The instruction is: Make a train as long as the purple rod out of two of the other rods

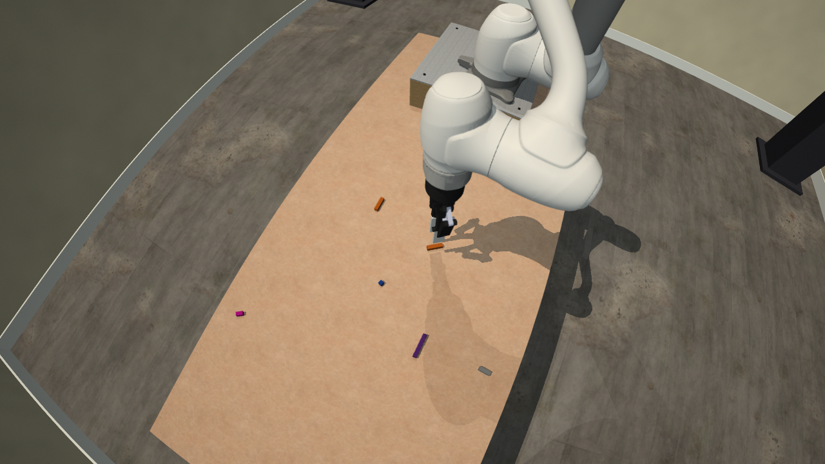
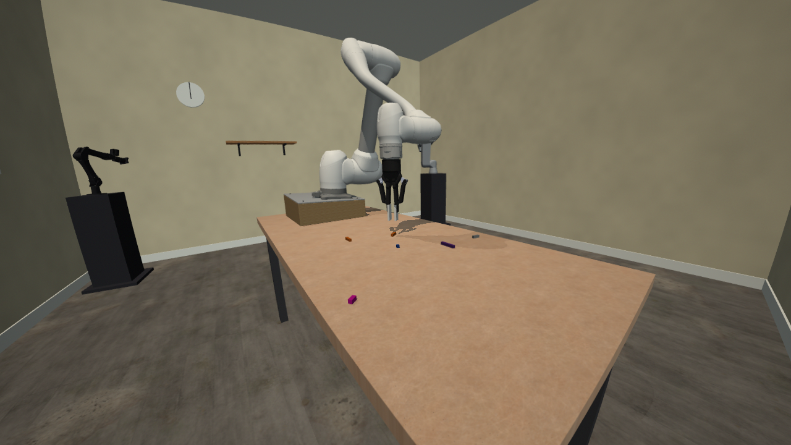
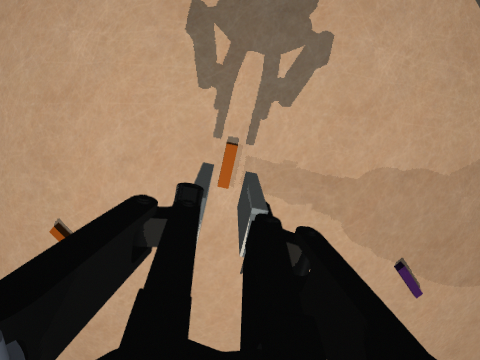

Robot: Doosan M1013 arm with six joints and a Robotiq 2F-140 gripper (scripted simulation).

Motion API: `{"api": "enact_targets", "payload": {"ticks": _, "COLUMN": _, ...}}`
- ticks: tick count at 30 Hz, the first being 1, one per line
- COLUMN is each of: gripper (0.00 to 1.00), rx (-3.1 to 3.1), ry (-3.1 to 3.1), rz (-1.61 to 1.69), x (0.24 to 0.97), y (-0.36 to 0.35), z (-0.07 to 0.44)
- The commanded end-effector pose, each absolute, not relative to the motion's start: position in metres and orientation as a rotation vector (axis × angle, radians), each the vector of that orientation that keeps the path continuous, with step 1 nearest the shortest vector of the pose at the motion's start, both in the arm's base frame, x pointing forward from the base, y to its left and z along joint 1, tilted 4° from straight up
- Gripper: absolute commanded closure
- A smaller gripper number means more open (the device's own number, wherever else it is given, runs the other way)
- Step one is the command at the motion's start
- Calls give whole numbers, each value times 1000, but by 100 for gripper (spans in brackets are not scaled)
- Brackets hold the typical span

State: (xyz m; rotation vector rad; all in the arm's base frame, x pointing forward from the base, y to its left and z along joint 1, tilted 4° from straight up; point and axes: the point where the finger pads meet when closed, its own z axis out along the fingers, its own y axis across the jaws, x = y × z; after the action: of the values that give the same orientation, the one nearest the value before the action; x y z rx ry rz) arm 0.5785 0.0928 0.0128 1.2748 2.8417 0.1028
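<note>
My gripper (image 1: 441, 233) (image 2: 391, 217) (image 3: 226, 186) hangs a little above the table, right over an orange rod (image 1: 434, 247) (image 2: 393, 233) (image 3: 228, 160) that lies flat. Its fingers stand narrowly apart with nothing between them. A second orange rod (image 1: 379, 203) (image 2: 348, 238) (image 3: 59, 232) lies to the left. The purple rod (image 1: 420, 345) (image 2: 447, 243) (image 3: 408, 279) lies nearer the front, apart from the others. A magenta rod (image 1: 240, 313) (image 2: 352, 299) lies far to the left. A blue rod (image 1: 381, 282) (image 2: 397, 245) lies between them. A grey rod (image 1: 485, 370) (image 2: 474, 236) lies near the table's right edge.
The rods lie scattered, none touching, on a long wooden table (image 1: 288, 375) (image 2: 497, 343). The arm's base block (image 1: 438, 63) (image 2: 321, 210) stands at the far end. Black pedestals (image 2: 105, 238) stand on the floor off the table.
</note>
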Motion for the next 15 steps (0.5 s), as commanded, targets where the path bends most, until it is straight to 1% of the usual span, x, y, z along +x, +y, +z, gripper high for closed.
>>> {"api": "enact_targets", "payload": {"ticks": 1, "gripper": 77, "rx": 1275, "ry": 2842, "rz": 103, "x": 579, "y": 93, "z": 11}}
{"api": "enact_targets", "payload": {"ticks": 15, "gripper": 77, "rx": 1275, "ry": 2842, "rz": 103, "x": 579, "y": 94, "z": -6}}
